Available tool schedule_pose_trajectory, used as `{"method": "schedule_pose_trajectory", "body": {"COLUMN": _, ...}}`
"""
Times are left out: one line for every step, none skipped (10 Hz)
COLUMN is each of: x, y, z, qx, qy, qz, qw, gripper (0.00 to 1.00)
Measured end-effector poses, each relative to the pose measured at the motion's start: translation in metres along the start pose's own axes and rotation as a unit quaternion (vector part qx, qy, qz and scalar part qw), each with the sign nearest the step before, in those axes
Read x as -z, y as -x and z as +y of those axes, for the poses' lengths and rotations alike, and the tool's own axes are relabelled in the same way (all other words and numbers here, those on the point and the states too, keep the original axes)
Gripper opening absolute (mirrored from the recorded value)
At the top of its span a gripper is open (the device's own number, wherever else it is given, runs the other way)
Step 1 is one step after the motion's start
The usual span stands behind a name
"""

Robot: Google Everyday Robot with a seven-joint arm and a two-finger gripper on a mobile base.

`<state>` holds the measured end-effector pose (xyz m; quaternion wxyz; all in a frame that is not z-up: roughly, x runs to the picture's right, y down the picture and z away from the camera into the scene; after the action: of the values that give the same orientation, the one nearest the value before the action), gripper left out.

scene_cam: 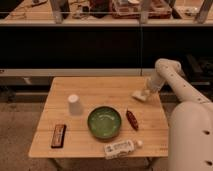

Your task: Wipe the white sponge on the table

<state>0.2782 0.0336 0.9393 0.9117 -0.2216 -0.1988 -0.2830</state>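
The white sponge (137, 96) is held above the table (100, 86) near its right edge, about mid-depth. My gripper (144, 93) reaches in from the right and comes down onto the sponge's right end, shut on it and holding it above the wood. My white arm (172, 80) bends over the table's right edge, and my body fills the lower right corner.
A white upturned cup (74, 104) stands at the left. A green bowl (104, 121) sits front centre, with a small reddish-brown thing (132, 120) to its right. A white labelled bottle (120, 147) lies at the front edge, a dark bar (58, 135) at the front left. Dark shelving stands behind.
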Motion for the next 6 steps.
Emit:
{"method": "schedule_pose_trajectory", "body": {"x": -0.006, "y": -0.001, "z": -0.003, "qx": 0.001, "qy": -0.008, "qz": 0.003, "qw": 1.0, "gripper": 0.0}}
{"method": "schedule_pose_trajectory", "body": {"x": -0.009, "y": 0.002, "z": -0.009, "qx": 0.005, "qy": -0.009, "qz": 0.004, "qw": 0.9999, "gripper": 0.0}}
{"method": "schedule_pose_trajectory", "body": {"x": -0.011, "y": 0.007, "z": -0.013, "qx": 0.015, "qy": -0.005, "qz": 0.003, "qw": 0.9999, "gripper": 0.0}}
{"method": "schedule_pose_trajectory", "body": {"x": -0.016, "y": 0.012, "z": -0.018, "qx": 0.023, "qy": 0.0, "qz": 0.002, "qw": 0.9997, "gripper": 0.0}}
{"method": "schedule_pose_trajectory", "body": {"x": -0.029, "y": 0.024, "z": -0.027, "qx": 0.037, "qy": 0.009, "qz": -0.006, "qw": 0.9992, "gripper": 0.0}}
{"method": "schedule_pose_trajectory", "body": {"x": -0.037, "y": 0.033, "z": -0.033, "qx": 0.05, "qy": 0.015, "qz": -0.012, "qw": 0.9986, "gripper": 0.0}}
